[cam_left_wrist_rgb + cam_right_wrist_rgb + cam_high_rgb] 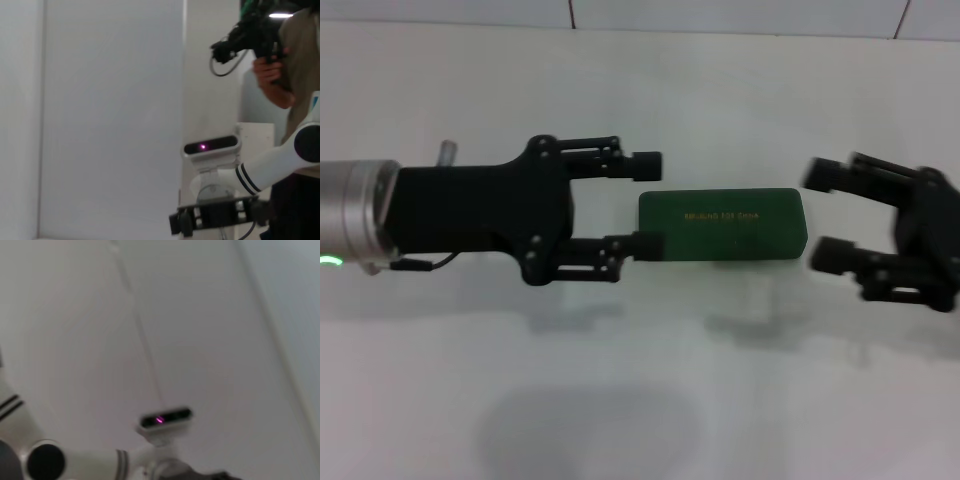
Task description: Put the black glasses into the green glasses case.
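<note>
The green glasses case (pixel 723 224) lies shut on the white table (pixel 620 380) at the middle, gold lettering on its lid. My left gripper (pixel 648 203) is open above the case's left end, one fingertip (pixel 648 246) well above its near corner, the other fingertip (pixel 646 165) beyond its far corner. My right gripper (pixel 830 216) is open just to the right of the case, apart from it. The black glasses are out of view. The wrist views show only walls, a person and the other arm.
The table's far edge meets a tiled wall (pixel 720 15). In the left wrist view a person (pixel 295 65) holding a camera stands behind the robot's right arm (pixel 270 165).
</note>
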You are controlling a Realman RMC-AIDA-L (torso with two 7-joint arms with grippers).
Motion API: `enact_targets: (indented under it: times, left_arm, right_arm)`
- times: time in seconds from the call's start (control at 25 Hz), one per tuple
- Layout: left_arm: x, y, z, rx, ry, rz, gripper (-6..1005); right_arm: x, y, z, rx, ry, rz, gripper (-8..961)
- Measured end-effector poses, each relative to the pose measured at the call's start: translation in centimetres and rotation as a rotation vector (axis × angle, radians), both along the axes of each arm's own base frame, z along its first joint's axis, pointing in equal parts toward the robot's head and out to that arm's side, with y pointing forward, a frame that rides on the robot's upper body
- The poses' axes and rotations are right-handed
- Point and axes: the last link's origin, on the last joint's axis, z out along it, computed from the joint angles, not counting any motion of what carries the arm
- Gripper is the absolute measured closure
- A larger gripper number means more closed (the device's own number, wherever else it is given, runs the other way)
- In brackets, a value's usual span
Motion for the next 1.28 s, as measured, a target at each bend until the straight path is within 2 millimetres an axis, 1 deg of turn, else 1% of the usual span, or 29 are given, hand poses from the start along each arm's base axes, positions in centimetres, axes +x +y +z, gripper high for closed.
enact_targets:
  times: [0.08,0.2,0.24,0.4,0.44,0.48,0.72,1.28]
  left_arm:
    - [-0.7,-0.2,0.1,0.011,-0.001,0.014,483]
    - [-1.5,-0.5,0.2,0.038,-0.010,0.036,367]
    - [-1.8,-0.8,0.4,0.047,-0.016,0.046,328]
    - [-2.9,-1.9,1.0,0.066,-0.042,0.075,294]
    - [-2.9,-1.9,1.0,0.066,-0.042,0.075,286]
    - [-3.3,-2.4,1.4,0.070,-0.055,0.083,277]
    - [-3.4,-2.7,1.6,0.068,-0.068,0.081,278]
    - [-3.4,-2.7,1.1,0.049,-0.052,0.082,280]
  right_arm:
    - [-0.9,0.5,-0.9,-0.008,0.006,0.032,266]
    - [-1.4,0.7,-1.3,-0.003,0.015,0.047,154]
    - [-1.4,0.8,-1.3,-0.003,0.018,0.046,145]
    - [-1.7,0.9,-1.4,-0.011,0.017,0.054,107]
    - [-1.7,0.9,-1.5,-0.014,0.016,0.055,107]
    - [-1.8,0.9,-1.5,-0.017,0.016,0.055,107]
    - [-1.9,0.6,-1.8,-0.040,0.010,0.065,108]
    - [-1.9,0.7,-1.9,-0.043,0.007,0.062,107]
